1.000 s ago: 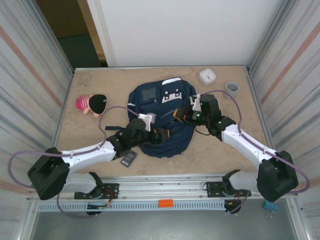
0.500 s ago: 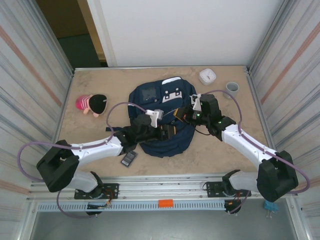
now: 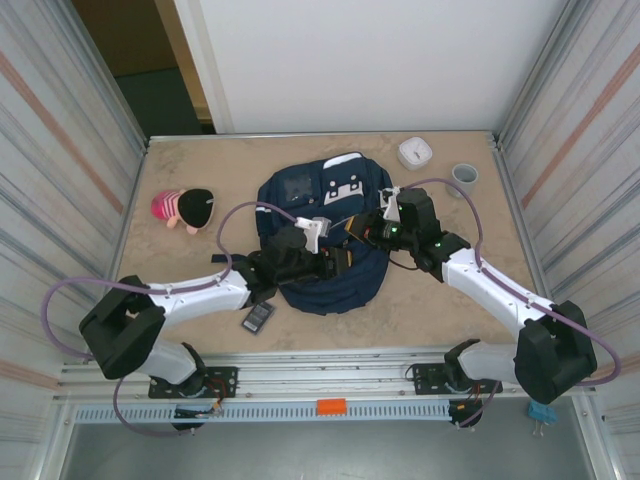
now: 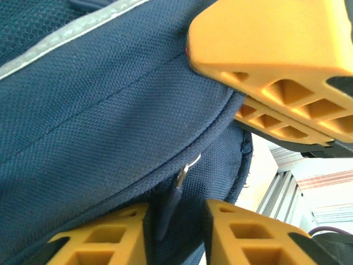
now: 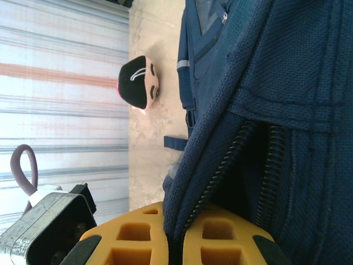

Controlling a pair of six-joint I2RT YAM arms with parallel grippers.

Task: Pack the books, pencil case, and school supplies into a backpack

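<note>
Beige table [image 3: 180,180] bearing at centre the navy backpack [image 3: 320,195], whose zip edge my right gripper [image 3: 370,232] pinches while my left gripper [image 3: 335,262] brackets the zip pull [image 4: 175,193], jaws narrowly apart; I judge packing barely begun, since the black school supply [image 3: 258,318] lies outside, near the bag.

You have bright, even light on the surface [image 3: 190,190], with soft shadows. In your left wrist view the backpack [image 4: 99,121] weave is crisp; 4 o'clock washes out white.
</note>
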